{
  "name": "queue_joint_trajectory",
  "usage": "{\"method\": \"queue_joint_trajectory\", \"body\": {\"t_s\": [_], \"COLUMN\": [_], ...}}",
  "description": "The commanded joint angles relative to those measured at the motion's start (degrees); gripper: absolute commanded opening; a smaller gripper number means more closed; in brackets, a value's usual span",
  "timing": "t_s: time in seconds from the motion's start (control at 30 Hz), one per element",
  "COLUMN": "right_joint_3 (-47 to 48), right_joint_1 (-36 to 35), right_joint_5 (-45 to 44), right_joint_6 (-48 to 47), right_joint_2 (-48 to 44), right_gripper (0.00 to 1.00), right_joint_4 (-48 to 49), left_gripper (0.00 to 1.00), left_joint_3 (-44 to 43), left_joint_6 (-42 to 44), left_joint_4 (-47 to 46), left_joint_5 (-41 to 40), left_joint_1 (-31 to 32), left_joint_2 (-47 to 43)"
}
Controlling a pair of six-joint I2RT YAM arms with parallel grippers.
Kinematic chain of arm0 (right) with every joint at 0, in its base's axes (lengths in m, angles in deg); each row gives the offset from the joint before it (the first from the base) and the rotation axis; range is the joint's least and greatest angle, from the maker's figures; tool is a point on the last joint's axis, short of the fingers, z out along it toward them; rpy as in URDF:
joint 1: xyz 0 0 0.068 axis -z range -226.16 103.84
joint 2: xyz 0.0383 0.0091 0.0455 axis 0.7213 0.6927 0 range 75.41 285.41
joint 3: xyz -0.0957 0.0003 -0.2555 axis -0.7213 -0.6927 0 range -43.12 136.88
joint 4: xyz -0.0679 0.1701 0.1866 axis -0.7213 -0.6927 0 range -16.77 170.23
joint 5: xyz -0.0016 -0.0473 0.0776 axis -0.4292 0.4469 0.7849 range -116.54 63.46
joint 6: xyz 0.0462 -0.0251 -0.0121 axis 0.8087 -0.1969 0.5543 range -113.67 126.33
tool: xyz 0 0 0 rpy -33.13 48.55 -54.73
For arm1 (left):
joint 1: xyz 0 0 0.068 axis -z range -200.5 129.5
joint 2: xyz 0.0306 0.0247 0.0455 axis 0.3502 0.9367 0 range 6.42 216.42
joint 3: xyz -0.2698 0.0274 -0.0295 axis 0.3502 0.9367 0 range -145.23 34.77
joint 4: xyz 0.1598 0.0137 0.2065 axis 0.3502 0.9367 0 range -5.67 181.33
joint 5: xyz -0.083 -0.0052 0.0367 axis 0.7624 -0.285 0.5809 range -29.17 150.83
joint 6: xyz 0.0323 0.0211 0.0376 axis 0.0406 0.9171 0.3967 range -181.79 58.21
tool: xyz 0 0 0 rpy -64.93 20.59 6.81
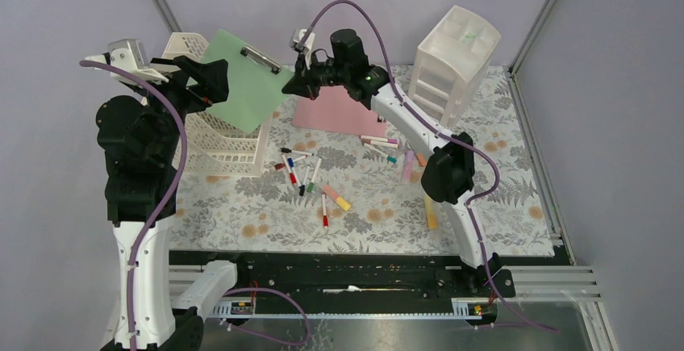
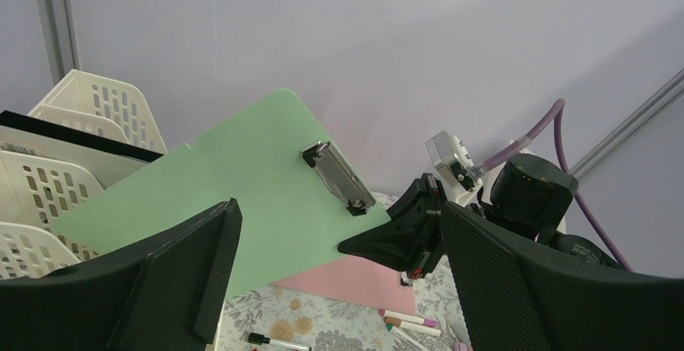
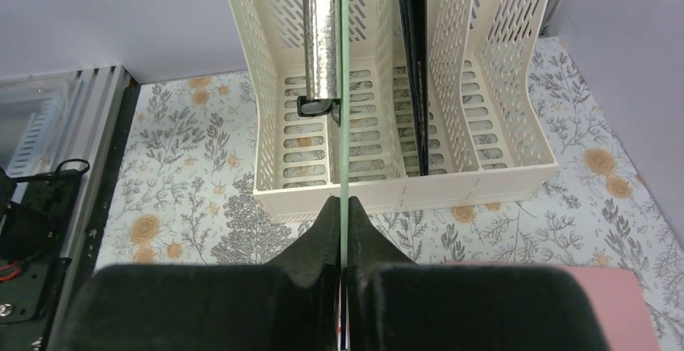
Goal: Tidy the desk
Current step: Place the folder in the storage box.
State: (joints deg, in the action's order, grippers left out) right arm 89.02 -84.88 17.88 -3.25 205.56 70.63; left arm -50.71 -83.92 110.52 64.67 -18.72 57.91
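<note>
The desk is covered in a pale fern-and-flower cloth. My right gripper is shut on the right edge of a green clipboard and holds it in the air, tilted, over the cream file rack. In the right wrist view the clipboard shows edge-on between my closed fingers, in line with a slot of the rack. My left gripper is open and empty at the clipboard's left side. In the left wrist view the clipboard lies beyond its spread fingers.
A pink sheet lies flat at the back middle. Several markers and highlighters are scattered mid-desk. A white drawer unit stands at the back right. A black board stands in one rack slot.
</note>
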Motion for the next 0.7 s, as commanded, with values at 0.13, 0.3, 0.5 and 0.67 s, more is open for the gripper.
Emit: {"method": "queue_joint_trajectory", "body": {"t_s": [0.13,0.3,0.5,0.67], "right_joint_3": [-0.5,-0.9,-0.8,-0.4], "right_joint_1": [-1.6,-2.5,-3.2,-4.3], "right_joint_5": [-1.7,-3.5,-4.7,-4.8], "right_joint_6": [-7.6,-10.4,-11.1,-11.4], "right_joint_2": [-0.2,0.2,1.1,1.6], "right_gripper": [0.0,0.01,0.07,0.15], "right_joint_4": [1.7,0.6,0.6,0.6], "left_gripper": [0.99,0.99,0.99,0.99], "left_joint_3": [0.4,1.3,2.3,2.7], "left_joint_6": [2.3,2.8,3.4,3.3], "left_joint_4": [-4.7,-5.6,-6.3,-6.2], "left_joint_5": [-2.3,-3.7,-6.4,-6.5], "left_joint_1": [-0.1,-0.1,-0.1,-0.1], "left_joint_2": [-1.6,-2.7,-3.9,-4.1]}}
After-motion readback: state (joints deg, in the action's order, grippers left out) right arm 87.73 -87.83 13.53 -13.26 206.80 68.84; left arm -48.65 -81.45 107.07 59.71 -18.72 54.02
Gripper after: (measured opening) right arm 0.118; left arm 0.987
